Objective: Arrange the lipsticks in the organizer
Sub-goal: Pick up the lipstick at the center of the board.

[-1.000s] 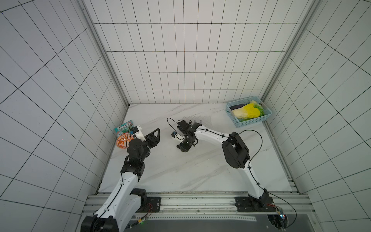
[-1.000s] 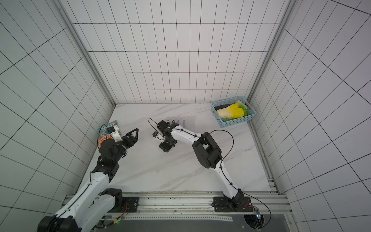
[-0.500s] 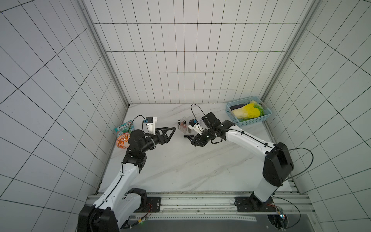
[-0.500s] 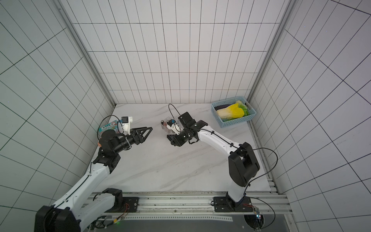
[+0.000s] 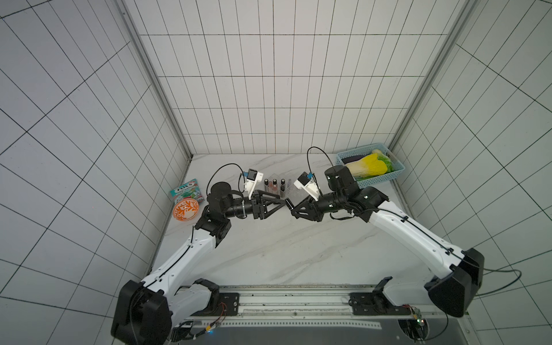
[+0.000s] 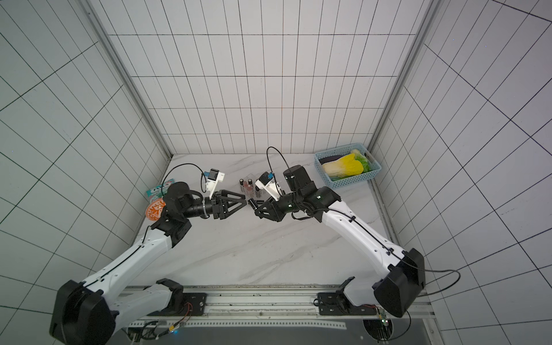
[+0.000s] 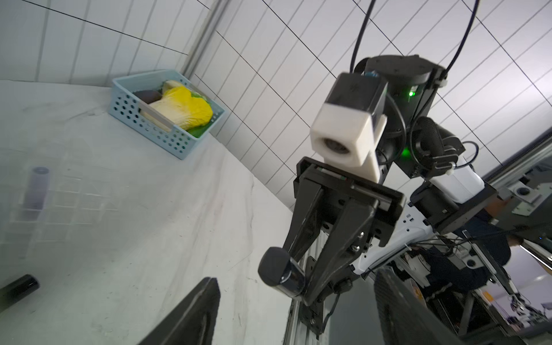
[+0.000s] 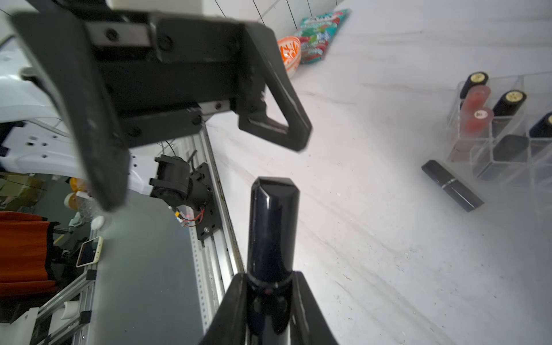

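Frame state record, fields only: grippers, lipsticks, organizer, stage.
right gripper: shut on black lipstick, held above the table
left gripper: open, empty, facing that lipstick's free end
organizer: several slotted lipsticks upright, some slots empty
loose lipstick: black, lying beside organizer
stage: likely handover, not yet taken
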